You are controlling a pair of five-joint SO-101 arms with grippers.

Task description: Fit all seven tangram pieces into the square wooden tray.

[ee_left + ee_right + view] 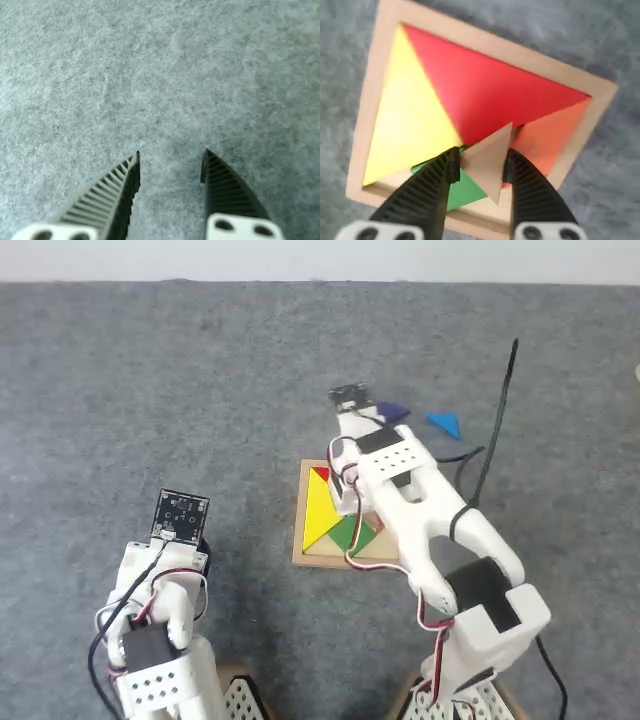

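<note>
The square wooden tray point(370, 115) lies under my right gripper point(480, 155). In it are a yellow triangle point(410, 120), a red triangle point(485, 95), an orange piece point(547, 140) and a green piece point(465, 190). The gripper is shut on a tan triangle piece point(487, 160) held just above the tray's middle, where those pieces meet. In the high view the tray point(300, 515) sits partly hidden beneath the right arm point(400, 480). A purple piece point(392, 412) and a blue triangle point(445, 424) lie on the carpet beyond the tray. My left gripper point(170, 157) is open over bare grey carpet.
The left arm point(165, 580) stays near the front left, well apart from the tray. A black cable point(500, 420) runs past the blue triangle on the right. Grey carpet covers the whole table.
</note>
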